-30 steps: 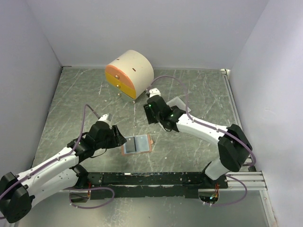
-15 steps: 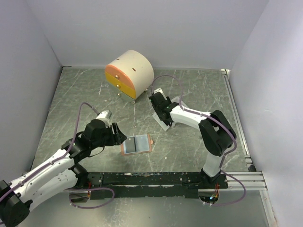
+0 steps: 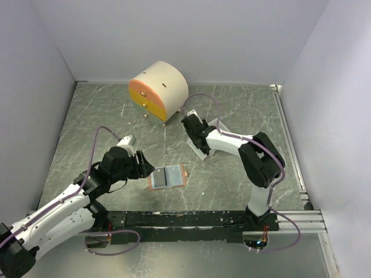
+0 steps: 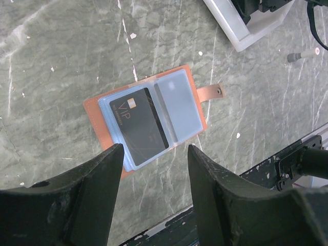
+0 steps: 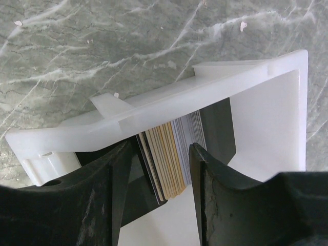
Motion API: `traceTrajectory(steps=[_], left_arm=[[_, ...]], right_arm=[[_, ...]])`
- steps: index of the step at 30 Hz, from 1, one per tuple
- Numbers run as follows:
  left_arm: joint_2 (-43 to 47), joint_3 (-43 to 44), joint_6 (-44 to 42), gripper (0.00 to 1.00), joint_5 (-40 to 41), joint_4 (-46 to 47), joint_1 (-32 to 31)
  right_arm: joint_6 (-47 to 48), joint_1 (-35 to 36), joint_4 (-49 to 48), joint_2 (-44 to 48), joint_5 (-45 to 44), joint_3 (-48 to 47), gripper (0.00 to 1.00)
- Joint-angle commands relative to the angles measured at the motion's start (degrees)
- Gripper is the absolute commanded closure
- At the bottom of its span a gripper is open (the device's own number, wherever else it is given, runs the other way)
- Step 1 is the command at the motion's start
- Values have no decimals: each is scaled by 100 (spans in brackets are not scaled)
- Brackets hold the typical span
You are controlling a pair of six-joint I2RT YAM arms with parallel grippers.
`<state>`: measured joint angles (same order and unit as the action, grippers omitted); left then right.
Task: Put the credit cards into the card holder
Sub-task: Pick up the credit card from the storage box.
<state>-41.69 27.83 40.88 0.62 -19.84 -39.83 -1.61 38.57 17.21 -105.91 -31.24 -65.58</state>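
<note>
Left fingers (image 4: pixel 105 174) are spread wide and hold nothing. They hang over the near edge of the card holder (image 4: pixel 93 109), which lies open and flat on the grey, stone-look tabletop (image 4: pixel 51 61) with white streaks. The card holder is soft orange-pink with see-through pockets and a little strap (image 4: pixel 211 92) sticking out. A shiny black card (image 4: pixel 138 125) with gold letters sits in one pocket. Bare tabletop lies all round it.

Right fingers (image 5: pixel 115 179) are apart, dipping over the white tray (image 5: pixel 266 118). The tray is smooth, hard plastic with straight walls. A stack of cards (image 5: pixel 171 154), tan, whitish and dark, stands on edge in the gap between the fingers. I cannot tell if they touch it. The round cabinet (image 3: pixel 157 91) stands near the tray, and the card holder is close to the tray too.
</note>
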Motion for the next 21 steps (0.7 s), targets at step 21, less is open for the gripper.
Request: traceTrajectory(steps=[21], left_arm=[[25,91,-41,36,26,-109,16]], right_arm=[[557,-250,-364,-162,-1267,-111,63]])
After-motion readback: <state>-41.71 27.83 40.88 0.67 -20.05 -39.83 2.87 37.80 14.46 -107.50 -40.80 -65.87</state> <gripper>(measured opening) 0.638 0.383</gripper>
